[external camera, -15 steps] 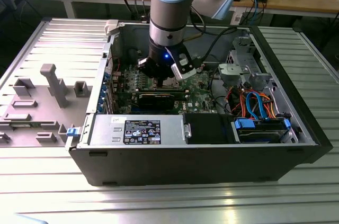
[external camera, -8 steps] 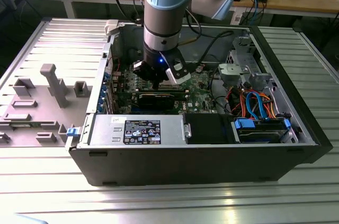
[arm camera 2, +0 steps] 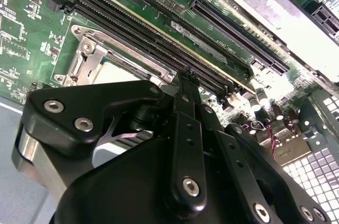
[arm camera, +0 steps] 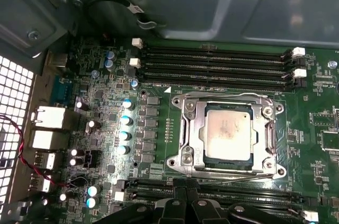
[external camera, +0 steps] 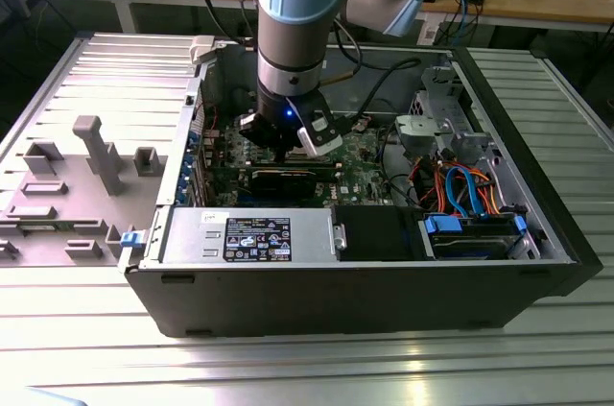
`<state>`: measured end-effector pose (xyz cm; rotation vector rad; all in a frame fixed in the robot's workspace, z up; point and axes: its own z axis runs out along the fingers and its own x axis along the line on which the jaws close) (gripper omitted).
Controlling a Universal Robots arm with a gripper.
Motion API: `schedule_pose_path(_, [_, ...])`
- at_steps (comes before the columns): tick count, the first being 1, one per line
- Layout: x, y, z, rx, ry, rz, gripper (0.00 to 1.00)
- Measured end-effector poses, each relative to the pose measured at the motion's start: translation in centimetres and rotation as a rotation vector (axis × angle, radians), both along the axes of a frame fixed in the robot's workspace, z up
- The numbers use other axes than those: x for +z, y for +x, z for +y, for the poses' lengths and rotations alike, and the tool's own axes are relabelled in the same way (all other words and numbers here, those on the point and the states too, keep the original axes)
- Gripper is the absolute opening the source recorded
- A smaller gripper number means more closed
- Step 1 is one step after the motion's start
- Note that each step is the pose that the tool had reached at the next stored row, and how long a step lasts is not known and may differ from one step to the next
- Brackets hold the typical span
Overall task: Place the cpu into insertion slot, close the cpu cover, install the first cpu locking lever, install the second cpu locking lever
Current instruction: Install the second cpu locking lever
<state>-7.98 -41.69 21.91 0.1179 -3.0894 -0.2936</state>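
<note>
The cpu [arm camera: 228, 134], a dull silver square, lies seated in the insertion slot [arm camera: 181, 164] on the green motherboard. The cpu cover [arm camera: 192, 128] lies flat around it as a silver frame, with the chip showing through its window. A thin silver locking lever [arm camera: 238, 177] runs along the socket edge nearest my fingers. My gripper [arm camera: 188, 186] is shut, its black tips touching down at that edge beside the lever; whether they hold it I cannot tell. In the second wrist view the gripper [arm camera 2: 186, 78] points at the cover [arm camera 2: 85, 60]. In the exterior view the gripper [external camera: 288, 145] hangs inside the open computer case [external camera: 365, 300].
Long black memory slots [arm camera: 217, 68] flank the socket on two sides. A black graphics card [external camera: 283, 180], a power supply [external camera: 249, 233], a drive bay [external camera: 475, 233] and coloured cables [external camera: 460, 185] crowd the case. A grey fixture plate [external camera: 86, 166] lies at the exterior view's left.
</note>
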Motion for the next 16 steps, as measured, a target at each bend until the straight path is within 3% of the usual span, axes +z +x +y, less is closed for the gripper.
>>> schedule_pose_path(16, [0.0, 0.0, 0.0, 0.0, 0.0103, 0.0, 0.11])
